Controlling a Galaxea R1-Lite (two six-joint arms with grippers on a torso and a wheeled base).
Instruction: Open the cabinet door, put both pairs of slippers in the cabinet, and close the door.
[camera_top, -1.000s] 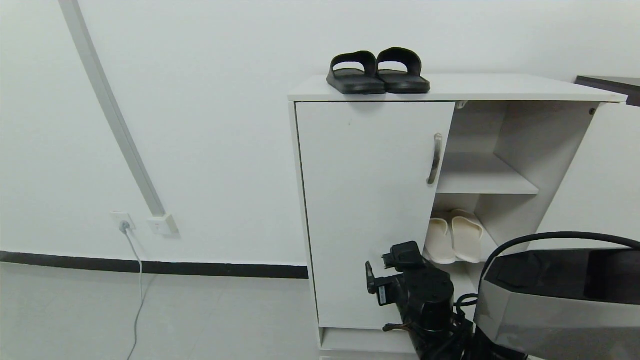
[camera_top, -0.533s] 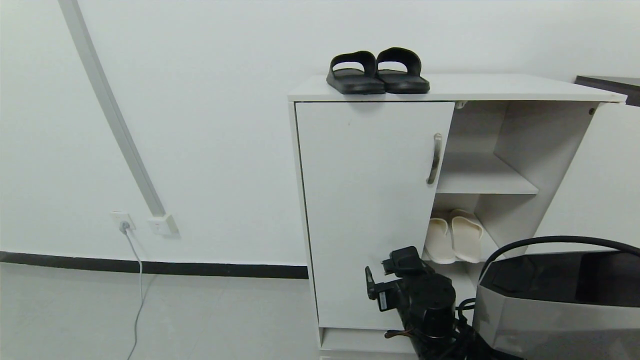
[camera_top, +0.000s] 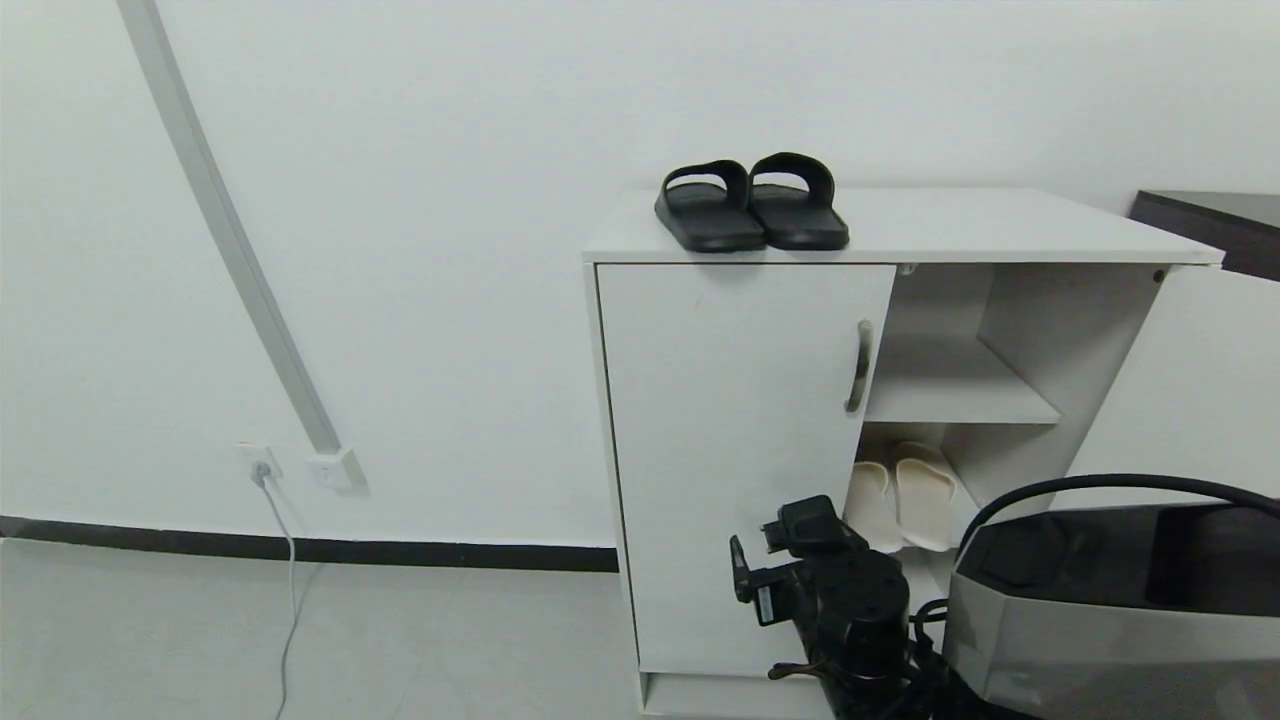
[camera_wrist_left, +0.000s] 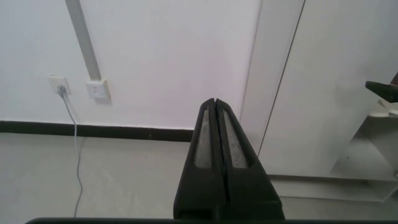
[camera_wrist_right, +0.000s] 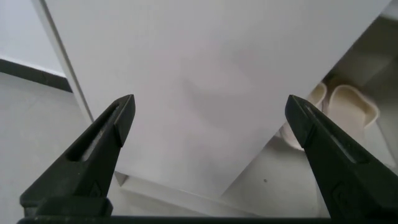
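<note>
Black slippers (camera_top: 752, 205) are sitting atop the cabinet (camera_top: 1000, 225), white slippers (camera_top: 905, 492) lying inside, the right gripper (camera_wrist_right: 208, 102) gaping wide, the left gripper (camera_wrist_left: 214, 102) pressing its fingers together.

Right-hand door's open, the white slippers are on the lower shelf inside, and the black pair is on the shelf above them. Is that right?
Not quite. The head view shows the black pair on top of the cabinet, not on a shelf inside. The rest holds: right-hand door open, white slippers on the lower shelf.
</note>
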